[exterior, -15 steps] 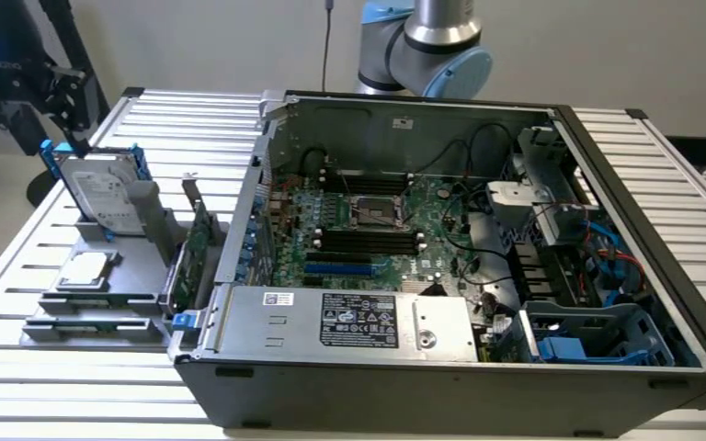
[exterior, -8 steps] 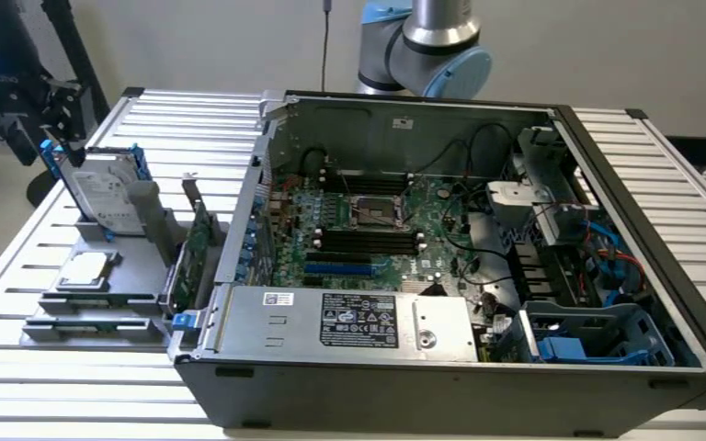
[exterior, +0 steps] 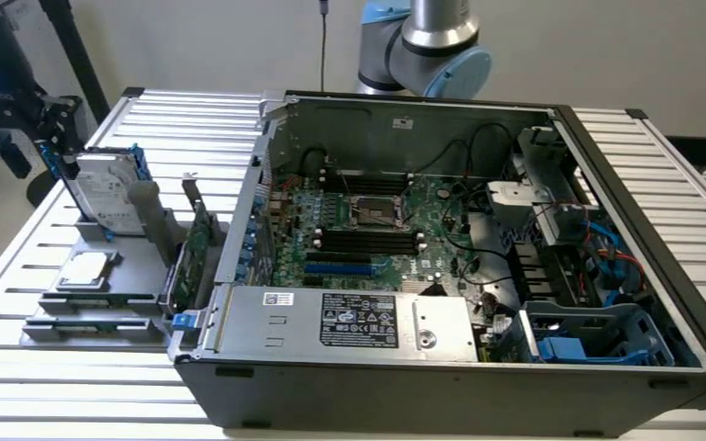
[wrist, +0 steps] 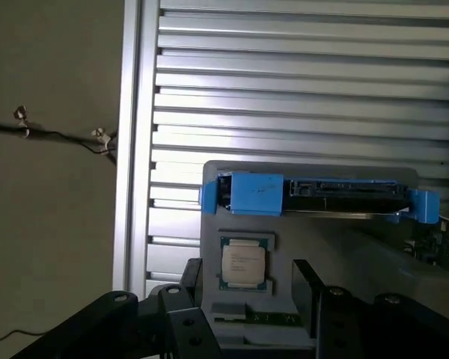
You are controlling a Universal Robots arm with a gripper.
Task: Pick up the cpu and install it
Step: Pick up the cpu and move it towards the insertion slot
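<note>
Grey holder (wrist: 344,254) cradling cpu (wrist: 243,263), hard drive (wrist: 344,196) slotted upright, claw (wrist: 247,273) spread above.

Pale wall (exterior: 623,46) behind; slatted metal table (exterior: 71,386); dull grey floor (wrist: 52,247), thin cable (wrist: 60,135) across it.

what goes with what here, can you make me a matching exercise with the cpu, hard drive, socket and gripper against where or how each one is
Things
1. cpu
2. hard drive
3. socket
4. gripper

Place or state
A. propped on edge in the grey holder, blue rails on its sides
B. lying flat on the grey holder, outside the case
C. open, holding nothing
D. on the motherboard, inside the case

Pairs: 1-B, 2-A, 3-D, 4-C
</note>
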